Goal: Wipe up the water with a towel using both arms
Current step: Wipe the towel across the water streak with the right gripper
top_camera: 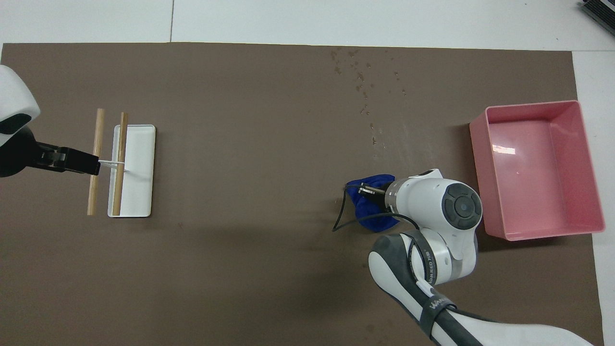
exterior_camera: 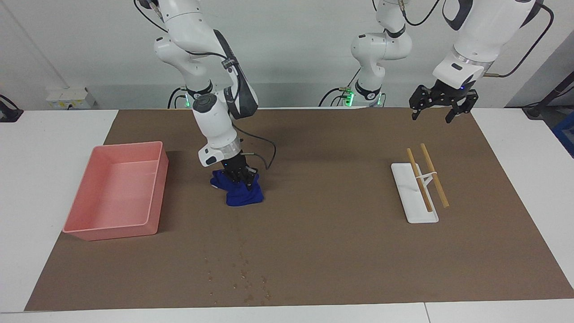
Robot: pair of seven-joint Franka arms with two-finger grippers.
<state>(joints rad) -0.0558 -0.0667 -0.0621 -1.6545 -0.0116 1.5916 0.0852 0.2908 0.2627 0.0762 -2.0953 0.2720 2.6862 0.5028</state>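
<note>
A bunched blue towel [exterior_camera: 245, 194] lies on the brown mat [exterior_camera: 323, 224], nearer to the robots than the water; it also shows in the overhead view [top_camera: 363, 207]. My right gripper [exterior_camera: 241, 178] is down on the towel with its fingers closed into the cloth; the overhead view shows it too [top_camera: 371, 191]. The water [exterior_camera: 242, 274] is a scatter of tiny dark droplets near the mat's edge farthest from the robots, also seen from overhead [top_camera: 360, 79]. My left gripper [exterior_camera: 437, 117] hangs open and empty in the air at the left arm's end, over the mat, and waits [top_camera: 91, 166].
An empty pink bin [exterior_camera: 154, 197] stands at the right arm's end, beside the towel [top_camera: 480, 144]. A white tray with two wooden sticks [exterior_camera: 415, 199] lies at the left arm's end [top_camera: 139, 192]. A black cable loops from the right wrist.
</note>
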